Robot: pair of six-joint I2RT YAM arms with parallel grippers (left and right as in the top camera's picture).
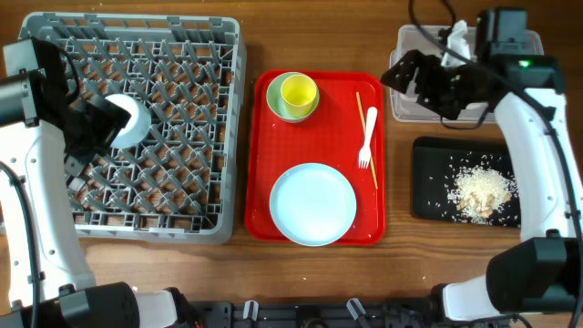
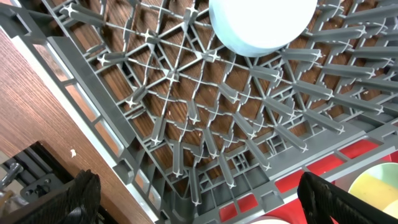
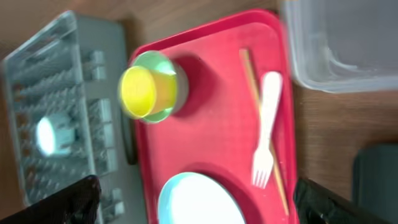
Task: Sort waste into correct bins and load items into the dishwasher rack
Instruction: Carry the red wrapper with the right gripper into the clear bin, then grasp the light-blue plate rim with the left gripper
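Gaping empty, the left pincer (image 2: 199, 196) hovers over the dishwasher rack (image 1: 182, 55) beside the small white bowl (image 1: 127, 121); the right pincer (image 3: 199, 205), also apart, hangs by the clear tub (image 1: 407, 41). Reaching for the thin chopsticks (image 1: 360, 105) could snag the fork (image 1: 369, 128) just beside them.

Bare strip mid red tray (image 1: 321, 137); rack pegs (image 1: 182, 137) hem white bowl (image 1: 135, 120).
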